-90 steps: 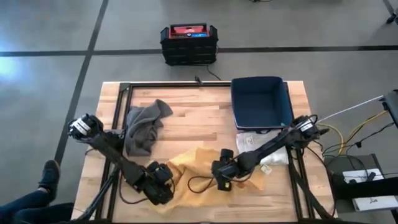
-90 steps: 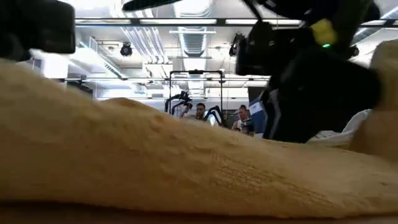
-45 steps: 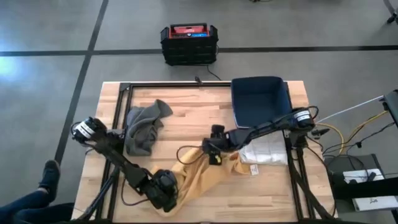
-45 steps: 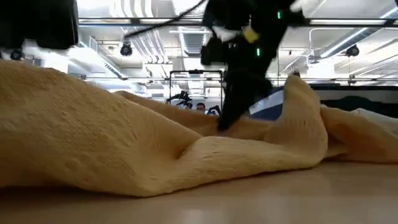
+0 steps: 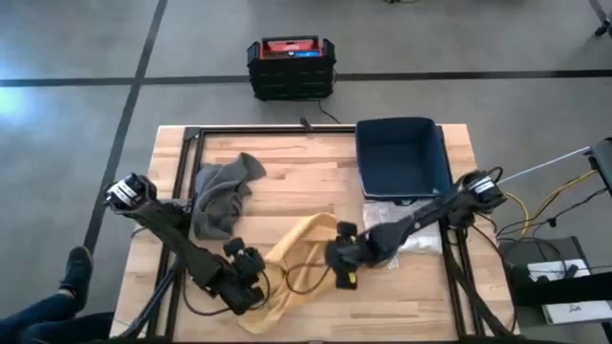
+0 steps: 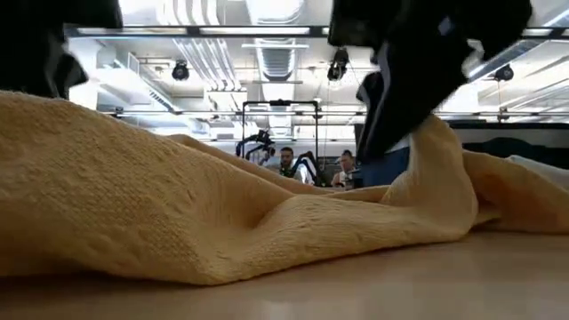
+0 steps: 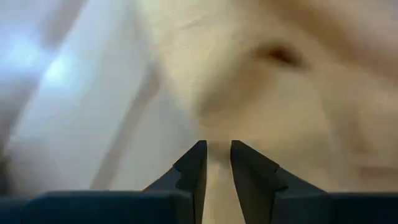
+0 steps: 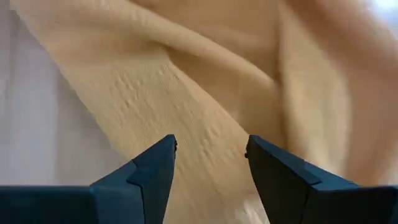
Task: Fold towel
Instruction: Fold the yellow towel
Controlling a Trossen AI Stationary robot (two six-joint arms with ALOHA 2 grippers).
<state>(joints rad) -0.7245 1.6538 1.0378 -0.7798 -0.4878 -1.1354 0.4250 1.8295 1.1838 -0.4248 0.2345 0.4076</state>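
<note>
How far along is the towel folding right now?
Barely started. The yellow towel lies bunched and twisted, with no clean fold. The left tool is open over its near end; the right tool is open over its cloth. The gray towel lies crumpled, untouched.

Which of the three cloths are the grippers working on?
The yellow towel at the table's front middle, between left gripper and right gripper. The grey cloth lies crumpled farther back; the white cloth sits by the blue bin.

towel (image 5: 292, 258) front-ctr on table (image 5: 296, 172) | rag (image 5: 222, 196) left-rear | bin (image 5: 402, 158) right-rear | crate (image 5: 290, 67) on floor behind
</note>
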